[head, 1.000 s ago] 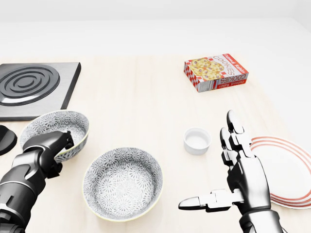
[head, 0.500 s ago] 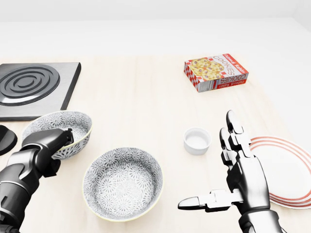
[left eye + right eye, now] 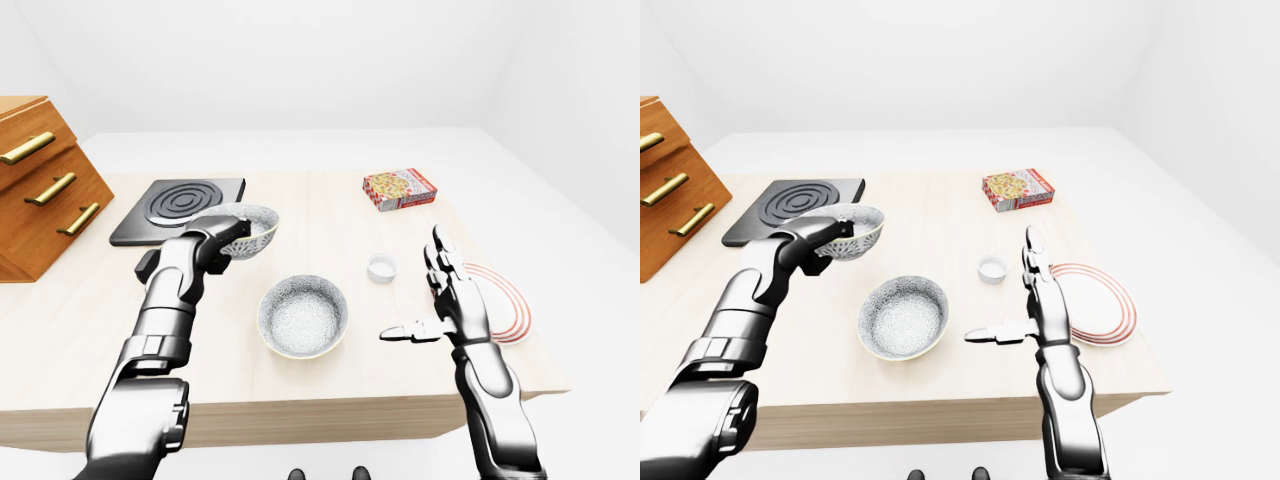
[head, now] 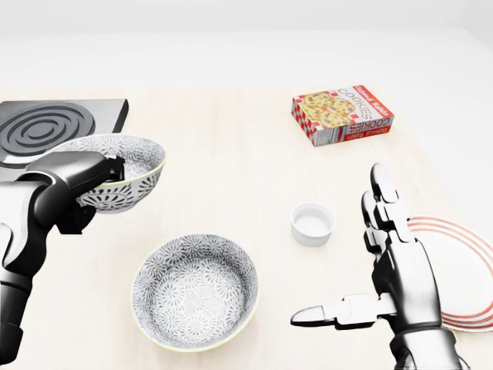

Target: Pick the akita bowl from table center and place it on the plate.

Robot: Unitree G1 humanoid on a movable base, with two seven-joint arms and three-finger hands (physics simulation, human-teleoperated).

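The akita bowl (image 4: 127,163), grey-patterned with a pale rim, sits at the left of the head view. It is held above the worktop (image 4: 231,169) and overlaps the lower right corner of the black stove plate (image 4: 46,127). The left robot hand (image 4: 81,181) grips it, with the fingers clamped over the rim's left side.

A second bowl of the same pattern (image 4: 194,291) stands on the worktop at lower centre, apart from the held one. To its right is a small white ramekin (image 4: 313,223), and further right a white plate with red rings (image 4: 458,266).

The right robot hand (image 4: 400,277) is wide open between that second bowl and the plate, touching nothing. Its fingers point straight up the frame and its thumb points left, and it hides the plate's left edge.

At upper right lies a red-and-white checked box (image 4: 342,114) marked "COOKIES"; its smaller print is unreadable. In the left-eye view a wooden cabinet with brass handles (image 3: 40,180) stands at far left.
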